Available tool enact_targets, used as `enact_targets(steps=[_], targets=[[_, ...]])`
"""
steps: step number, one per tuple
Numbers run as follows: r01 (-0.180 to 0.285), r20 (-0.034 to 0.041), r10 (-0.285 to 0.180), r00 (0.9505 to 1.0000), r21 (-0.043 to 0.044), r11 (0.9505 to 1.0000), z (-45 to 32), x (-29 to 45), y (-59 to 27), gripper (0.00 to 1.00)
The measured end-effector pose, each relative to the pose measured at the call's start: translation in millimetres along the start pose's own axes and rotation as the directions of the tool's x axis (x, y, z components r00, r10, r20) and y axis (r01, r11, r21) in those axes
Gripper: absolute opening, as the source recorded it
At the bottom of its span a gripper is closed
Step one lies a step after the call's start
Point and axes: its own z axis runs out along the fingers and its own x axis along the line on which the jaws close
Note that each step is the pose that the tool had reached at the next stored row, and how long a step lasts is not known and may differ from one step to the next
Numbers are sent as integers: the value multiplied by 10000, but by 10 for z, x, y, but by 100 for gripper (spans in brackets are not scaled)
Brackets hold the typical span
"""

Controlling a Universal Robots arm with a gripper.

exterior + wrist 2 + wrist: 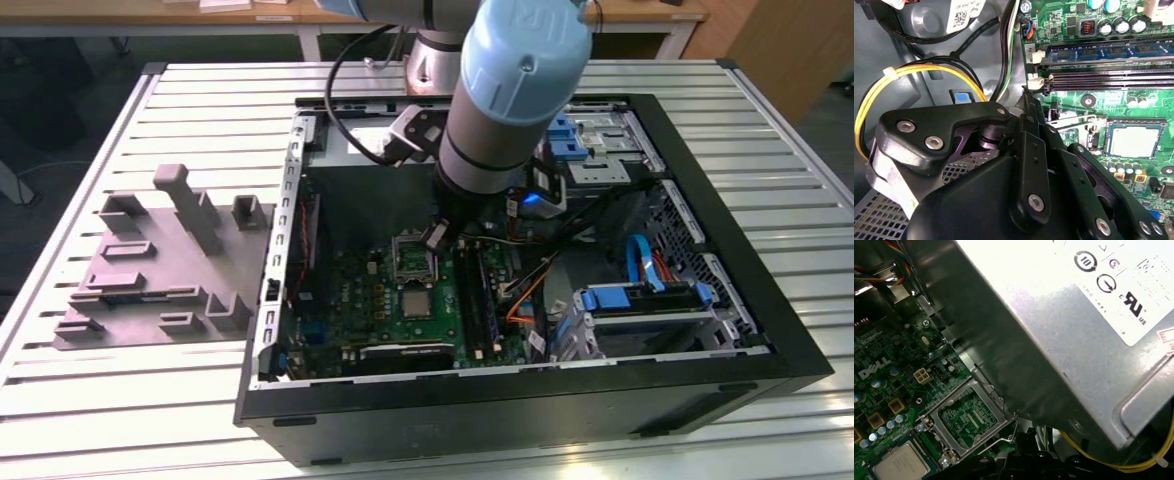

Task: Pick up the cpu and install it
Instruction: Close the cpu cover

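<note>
Now, toward the exterior view's left, we see a grey tray point(147, 270) near the counter's point(747, 110) edge, then an open computer case point(534, 400). Inside, the cpu point(418, 303) lies flat in the green board's point(360, 300) socket. The end effector point(434, 240) hangs just beside it; its jaws are shut.

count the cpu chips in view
1. In the exterior view the cpu lies flat on the green motherboard, beside the square metal frame. The arm may hide others.
</note>
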Motion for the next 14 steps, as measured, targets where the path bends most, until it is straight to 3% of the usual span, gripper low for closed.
enact_targets(steps=[9, 12, 14], targets=[[3, 30, -3, 10000, -24, 10000, 29, 3, 2, 11], [-2, -11, 2, 10000, 11, 10000, 30, 4, 6, 11], [-7, -85, 8, 10000, 69, 10000, 29, 6, 11, 11]])
